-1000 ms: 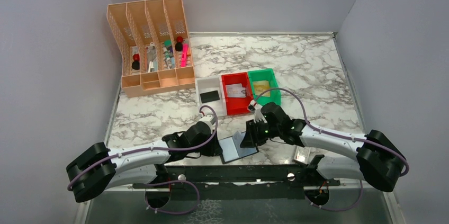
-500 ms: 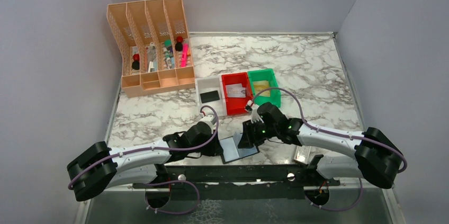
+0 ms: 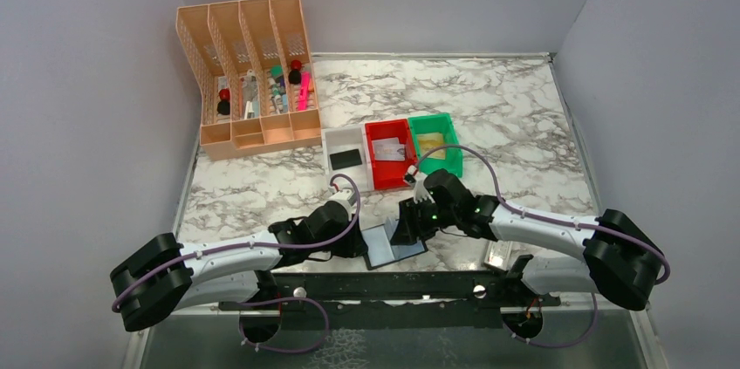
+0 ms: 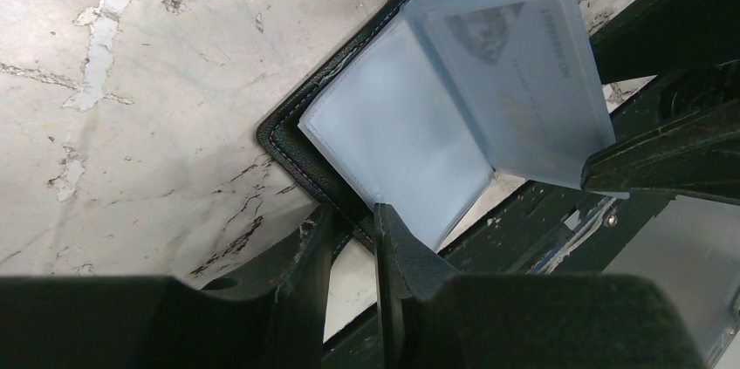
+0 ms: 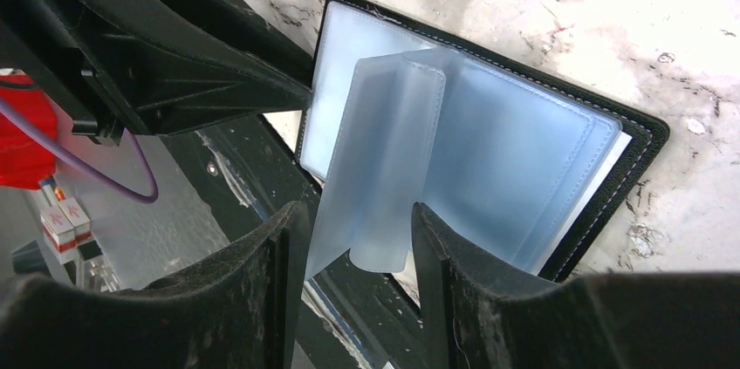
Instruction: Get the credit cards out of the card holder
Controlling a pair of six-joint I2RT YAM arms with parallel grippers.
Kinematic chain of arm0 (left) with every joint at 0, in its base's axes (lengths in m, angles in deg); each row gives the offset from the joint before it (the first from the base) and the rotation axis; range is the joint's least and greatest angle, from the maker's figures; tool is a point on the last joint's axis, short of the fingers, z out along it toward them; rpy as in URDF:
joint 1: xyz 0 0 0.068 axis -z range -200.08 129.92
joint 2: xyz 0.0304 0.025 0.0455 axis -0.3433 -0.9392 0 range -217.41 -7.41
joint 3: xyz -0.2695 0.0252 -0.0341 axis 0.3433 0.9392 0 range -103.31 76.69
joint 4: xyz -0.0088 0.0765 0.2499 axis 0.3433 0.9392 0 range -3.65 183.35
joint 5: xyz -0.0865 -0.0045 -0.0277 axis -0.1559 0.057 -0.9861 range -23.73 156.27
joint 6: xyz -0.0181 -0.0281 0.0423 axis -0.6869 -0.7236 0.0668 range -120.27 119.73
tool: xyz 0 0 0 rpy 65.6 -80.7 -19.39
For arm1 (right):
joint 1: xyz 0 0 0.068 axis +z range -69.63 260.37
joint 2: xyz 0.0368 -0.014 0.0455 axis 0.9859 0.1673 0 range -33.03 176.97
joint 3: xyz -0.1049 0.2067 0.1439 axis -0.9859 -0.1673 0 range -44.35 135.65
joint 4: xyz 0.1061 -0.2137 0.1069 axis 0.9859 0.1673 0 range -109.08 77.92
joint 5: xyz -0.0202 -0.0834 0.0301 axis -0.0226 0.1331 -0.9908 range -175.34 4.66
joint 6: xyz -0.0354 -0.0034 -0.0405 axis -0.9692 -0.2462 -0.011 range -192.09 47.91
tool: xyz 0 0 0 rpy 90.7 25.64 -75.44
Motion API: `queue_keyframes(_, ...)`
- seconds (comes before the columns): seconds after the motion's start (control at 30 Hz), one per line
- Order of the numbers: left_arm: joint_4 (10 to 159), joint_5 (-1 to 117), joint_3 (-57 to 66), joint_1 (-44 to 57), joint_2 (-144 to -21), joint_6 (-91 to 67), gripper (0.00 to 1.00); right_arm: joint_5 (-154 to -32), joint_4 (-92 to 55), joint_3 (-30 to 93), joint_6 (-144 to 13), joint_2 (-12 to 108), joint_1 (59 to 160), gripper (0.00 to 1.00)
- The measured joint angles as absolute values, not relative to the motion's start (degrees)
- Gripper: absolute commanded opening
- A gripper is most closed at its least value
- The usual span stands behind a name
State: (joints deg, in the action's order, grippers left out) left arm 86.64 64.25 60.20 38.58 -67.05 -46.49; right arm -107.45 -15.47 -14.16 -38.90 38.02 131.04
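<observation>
The card holder (image 3: pixel 394 248) lies open near the table's front edge, black-edged with blue-grey see-through pockets (image 5: pixel 489 151). My left gripper (image 4: pixel 351 221) is partly open at its black left edge (image 4: pixel 288 146), seen from above as the left gripper (image 3: pixel 359 244). My right gripper (image 5: pixel 358 238) is open, and a raised pocket leaf (image 5: pixel 384 160) stands between its fingers; from above the right gripper (image 3: pixel 408 231) is over the holder. A printed credit card (image 4: pixel 515 64) shows through one pocket. Other cards lie in the bins: black (image 3: pixel 346 159), whitish (image 3: pixel 390 150), yellowish (image 3: pixel 430 143).
The white bin (image 3: pixel 336 139), red bin (image 3: pixel 386 175) and green bin (image 3: pixel 441 162) stand just behind the holder. A peach desk organizer (image 3: pixel 249 81) is at the back left. A small whitish case (image 3: pixel 497 256) lies at the front right by the black base rail (image 3: pixel 393 286).
The right gripper's jaws have widened around the pocket leaf, and the right wrist has shifted a little to the left. The left gripper has stayed partly open without moving.
</observation>
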Motion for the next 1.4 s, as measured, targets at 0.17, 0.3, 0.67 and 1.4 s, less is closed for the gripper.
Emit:
queue_keyframes(0.17,86.75,64.25,60.2,38.58,-66.87,-46.51,0.27,-108.76,-16.84,-15.03,-38.55,38.02,131.04,0.55)
queue_keyframes(0.3,86.88,64.25,60.2,38.77,-66.57,-46.51,0.27,-109.26,-17.33,-15.07,-38.51,38.02,131.04,0.58)
queue_keyframes(0.67,86.99,64.27,60.2,38.93,-66.28,-46.51,0.27,-109.57,-18.24,-15.47,-38.62,38.17,131.04,0.53)
queue_keyframes(1.4,88.65,64.62,60.2,39.3,-65.76,-46.53,0.27,-109.13,-17.28,-15.53,-39.14,38.08,131.04,0.83)
